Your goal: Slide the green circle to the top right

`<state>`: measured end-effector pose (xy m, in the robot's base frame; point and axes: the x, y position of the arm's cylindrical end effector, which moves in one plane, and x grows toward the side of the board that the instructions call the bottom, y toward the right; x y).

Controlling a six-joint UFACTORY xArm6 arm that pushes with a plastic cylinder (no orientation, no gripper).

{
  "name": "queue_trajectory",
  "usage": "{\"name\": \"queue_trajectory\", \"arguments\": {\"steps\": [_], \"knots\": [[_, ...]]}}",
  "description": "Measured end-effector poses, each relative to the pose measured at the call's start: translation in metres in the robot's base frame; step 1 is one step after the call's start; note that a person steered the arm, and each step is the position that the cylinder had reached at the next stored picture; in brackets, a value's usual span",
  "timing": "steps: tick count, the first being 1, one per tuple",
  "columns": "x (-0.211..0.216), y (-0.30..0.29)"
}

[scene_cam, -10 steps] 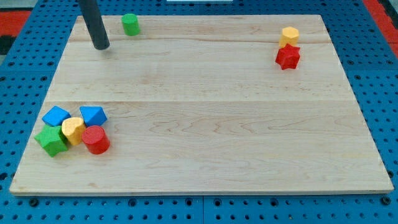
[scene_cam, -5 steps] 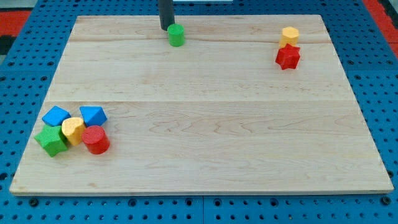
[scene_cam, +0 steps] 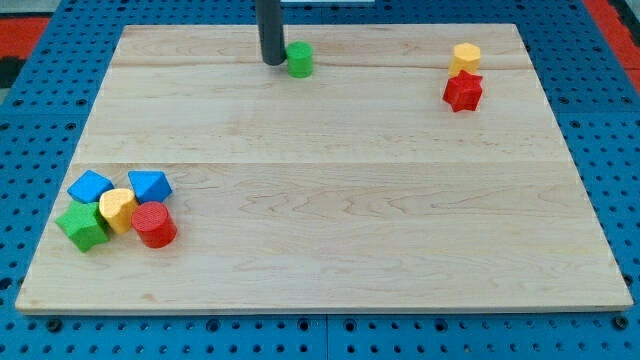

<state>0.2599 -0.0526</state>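
Right now my tip sits just to the view's left of the green circle, near the worktop's top edge. No pincer exists here to spread or pinch. Judging from this, a rightward push suits, the top right corner lying well apart beyond the circle.

my tip just left of green circle | both near board top edge, well left of centre-right

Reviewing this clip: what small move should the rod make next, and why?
Probably a short push toward the view's right. My tip sits just left of the green circle, touching or nearly so, and the circle is only near the board's top middle, well short of the yellow block and red block at the top right.
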Motion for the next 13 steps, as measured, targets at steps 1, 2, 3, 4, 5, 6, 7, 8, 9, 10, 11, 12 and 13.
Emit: {"name": "queue_trajectory", "arguments": {"steps": [1, 2, 3, 4, 5, 6, 7, 8, 9, 10, 11, 12, 13], "knots": [[0.004, 0.016], [0.017, 0.011], [0.009, 0.031], [-0.012, 0.056], [-0.019, 0.09], [-0.023, 0.118], [-0.032, 0.139], [-0.04, 0.165], [-0.036, 0.171], [-0.039, 0.132], [-0.066, 0.134], [-0.064, 0.162], [-0.064, 0.199]]}}
